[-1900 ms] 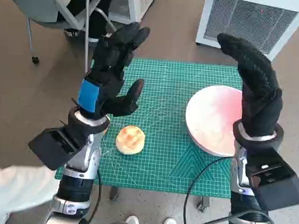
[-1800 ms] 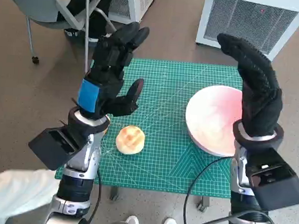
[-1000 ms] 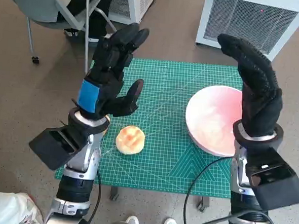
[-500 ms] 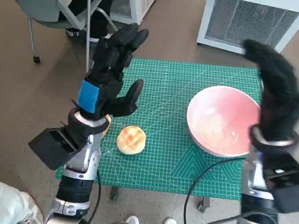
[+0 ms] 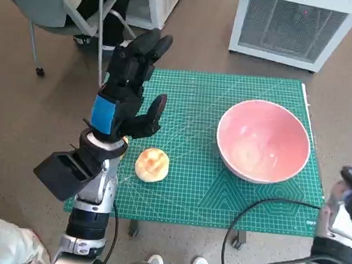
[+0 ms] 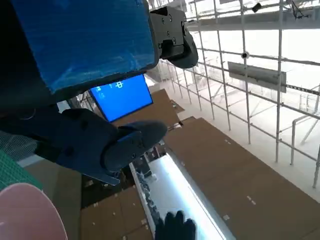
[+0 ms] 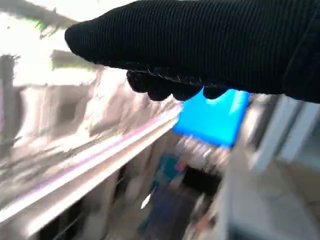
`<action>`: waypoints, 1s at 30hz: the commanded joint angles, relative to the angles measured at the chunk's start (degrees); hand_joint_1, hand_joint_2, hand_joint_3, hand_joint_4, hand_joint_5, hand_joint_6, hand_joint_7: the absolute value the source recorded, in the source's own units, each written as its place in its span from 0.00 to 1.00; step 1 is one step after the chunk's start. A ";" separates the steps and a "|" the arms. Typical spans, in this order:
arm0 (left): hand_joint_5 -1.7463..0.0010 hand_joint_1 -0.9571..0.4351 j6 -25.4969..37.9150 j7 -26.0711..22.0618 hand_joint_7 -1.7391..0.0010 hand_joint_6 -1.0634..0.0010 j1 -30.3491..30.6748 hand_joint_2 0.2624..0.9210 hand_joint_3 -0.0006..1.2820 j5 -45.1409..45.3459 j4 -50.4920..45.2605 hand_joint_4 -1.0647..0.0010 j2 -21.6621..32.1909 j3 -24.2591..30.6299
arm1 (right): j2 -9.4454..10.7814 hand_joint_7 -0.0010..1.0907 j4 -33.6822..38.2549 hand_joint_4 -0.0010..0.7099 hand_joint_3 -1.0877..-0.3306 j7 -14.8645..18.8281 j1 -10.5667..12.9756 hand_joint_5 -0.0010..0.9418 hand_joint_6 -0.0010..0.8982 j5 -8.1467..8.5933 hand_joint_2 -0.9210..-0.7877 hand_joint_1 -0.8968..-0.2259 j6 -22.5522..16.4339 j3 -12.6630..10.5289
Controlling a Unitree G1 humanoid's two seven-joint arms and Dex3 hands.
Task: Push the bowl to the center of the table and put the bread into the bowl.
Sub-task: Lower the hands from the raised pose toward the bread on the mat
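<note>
Head view: left hand [image 5: 125, 96] is hovering raised over the green mat's [image 5: 196, 91] 9 o'clock side, fingers spread, holding nothing. Bread [image 5: 152, 164] is sitting on the mat at 7 o'clock, just below that hand. Pink bowl [image 5: 263, 141] is resting at 3 o'clock, near the mat's edge. Right hand [image 7: 210, 45] is showing only partly, at the right edge, blurred; can't tell its grasp.

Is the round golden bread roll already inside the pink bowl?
No, the round golden bread roll lies on the green cutting mat, apart from the pink bowl.
</note>
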 commanded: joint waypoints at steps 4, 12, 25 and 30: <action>0.72 0.54 0.02 0.15 0.62 1.00 -0.05 0.74 0.64 0.13 -0.12 1.00 0.50 0.18 | -2.17 0.52 15.26 0.34 0.36 -1.31 -1.25 0.00 0.03 1.22 0.00 0.56 -0.37 -2.20; 0.72 0.55 0.19 0.11 0.63 1.00 -0.24 0.74 0.64 0.18 -0.06 1.00 0.74 0.23 | -3.26 0.36 27.57 0.32 0.36 -0.70 -3.88 0.00 0.11 2.64 0.00 0.61 2.77 -3.10; 0.70 0.54 0.46 -0.19 0.61 1.00 -0.34 0.72 0.64 -0.07 -0.40 1.00 1.91 0.59 | -0.70 0.28 35.37 0.31 0.40 -2.10 -7.27 0.00 0.17 2.40 0.00 0.58 11.66 -1.91; 0.69 0.54 0.54 -0.16 0.60 1.00 -0.07 0.72 0.63 -0.24 -0.90 1.00 2.49 0.78 | 0.66 0.28 36.48 0.31 0.39 -2.84 -8.46 0.00 0.17 1.31 0.00 0.60 14.70 -0.45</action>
